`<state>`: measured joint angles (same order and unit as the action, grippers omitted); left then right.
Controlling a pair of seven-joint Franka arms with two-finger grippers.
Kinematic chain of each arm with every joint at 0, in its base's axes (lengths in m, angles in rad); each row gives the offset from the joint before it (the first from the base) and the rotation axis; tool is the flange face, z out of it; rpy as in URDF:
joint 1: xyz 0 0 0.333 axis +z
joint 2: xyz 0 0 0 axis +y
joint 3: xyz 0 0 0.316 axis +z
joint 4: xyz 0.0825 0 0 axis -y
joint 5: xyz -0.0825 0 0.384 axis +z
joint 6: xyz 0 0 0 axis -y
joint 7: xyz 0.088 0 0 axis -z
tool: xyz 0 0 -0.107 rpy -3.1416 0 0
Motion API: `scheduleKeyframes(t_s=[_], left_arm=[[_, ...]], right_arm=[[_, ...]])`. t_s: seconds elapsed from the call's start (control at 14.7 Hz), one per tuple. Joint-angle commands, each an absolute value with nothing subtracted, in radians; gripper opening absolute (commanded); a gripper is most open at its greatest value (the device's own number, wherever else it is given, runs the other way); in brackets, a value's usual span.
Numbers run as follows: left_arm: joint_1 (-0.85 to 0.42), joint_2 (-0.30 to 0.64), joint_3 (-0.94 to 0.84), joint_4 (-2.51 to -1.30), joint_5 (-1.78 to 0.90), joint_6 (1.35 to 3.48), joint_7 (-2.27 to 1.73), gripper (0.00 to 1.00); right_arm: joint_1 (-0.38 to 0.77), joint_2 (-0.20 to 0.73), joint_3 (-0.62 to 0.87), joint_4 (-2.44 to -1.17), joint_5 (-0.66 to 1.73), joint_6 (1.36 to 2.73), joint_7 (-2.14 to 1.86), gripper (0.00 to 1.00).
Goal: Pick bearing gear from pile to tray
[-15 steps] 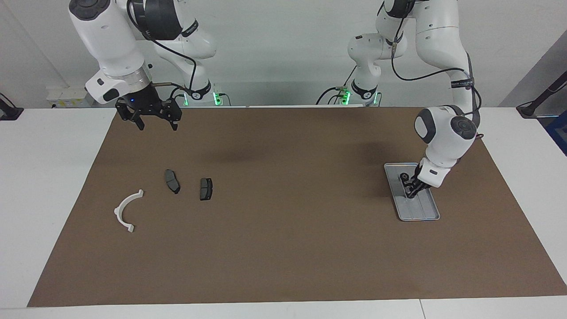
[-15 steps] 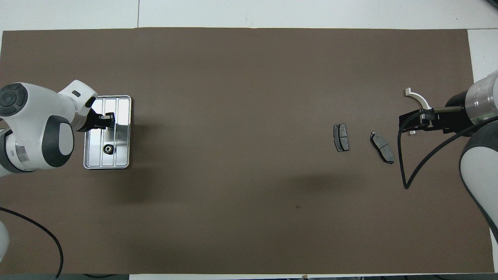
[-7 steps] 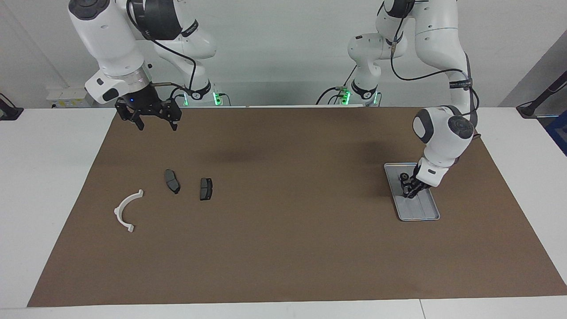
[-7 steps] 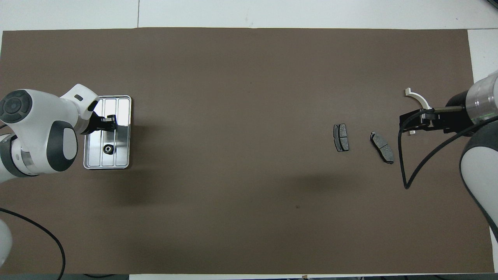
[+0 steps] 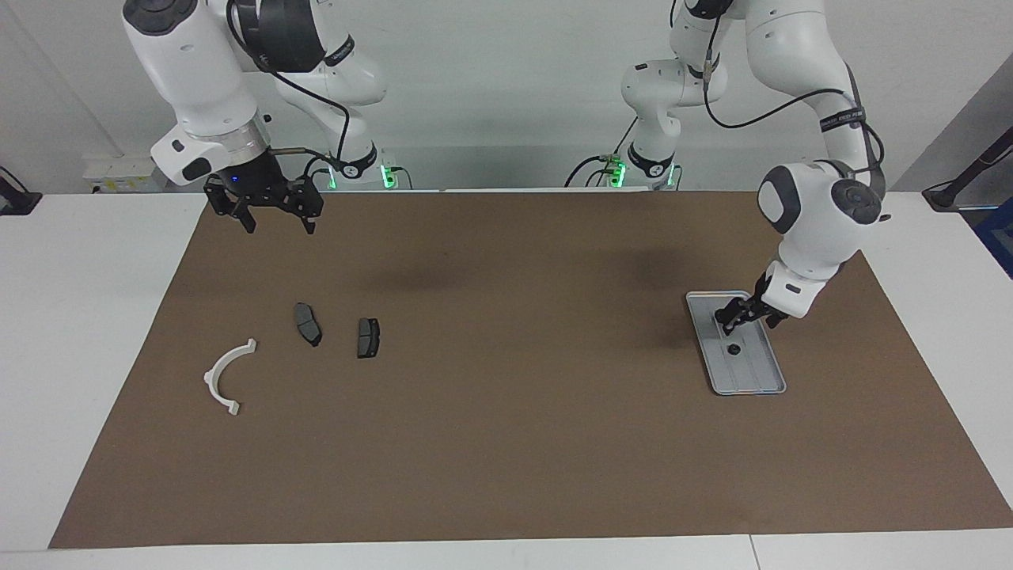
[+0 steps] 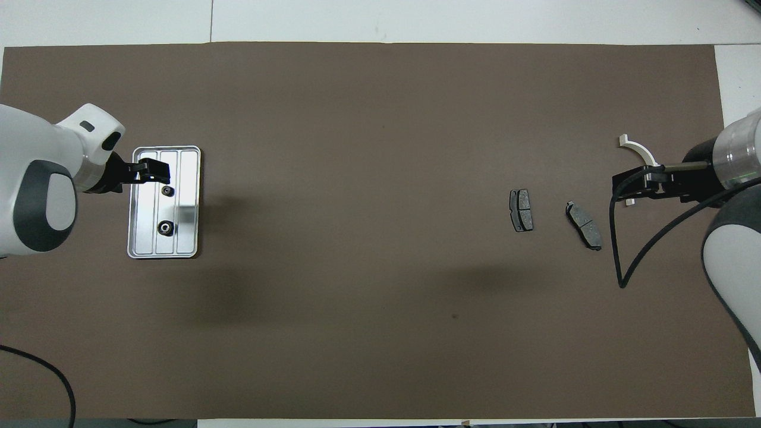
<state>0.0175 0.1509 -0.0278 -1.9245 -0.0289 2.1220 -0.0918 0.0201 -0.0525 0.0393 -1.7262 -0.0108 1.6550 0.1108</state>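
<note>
On the ribbed silver tray (image 6: 189, 178) lie two small black bearing gears (image 6: 166, 226).

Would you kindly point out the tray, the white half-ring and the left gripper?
tray (image 6: 189, 205), overhead view, bare ribbed floor.
white half-ring (image 5: 222, 370), facing view, middle of its arc.
left gripper (image 5: 732, 321), facing view, between its fingertips.

Silver ribbed tray (image 6: 189, 202) on the brown mat (image 6: 357, 238), toward the left arm's end, holding 2 small black rings (image 6: 168, 191), (image 6: 164, 226). The left gripper (image 6: 156, 173) sits over the tray's farther part. Toward the right arm's end lie 2 dark brake pads (image 6: 521, 210), (image 6: 584, 224) and a white half-ring (image 6: 637, 148), partly covered by the right gripper (image 6: 624, 185).
</note>
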Motion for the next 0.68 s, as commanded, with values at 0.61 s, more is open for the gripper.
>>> scheduleKeyframes(t_s=[0.61], left_arm=[[0.008, -0.164, -0.031, -1.867, -0.057, 1.816, -0.169, 1.0]], right_arm=[[0.017, -0.049, 0.043, -1.72, -0.026, 1.663, 0.124, 1.0]])
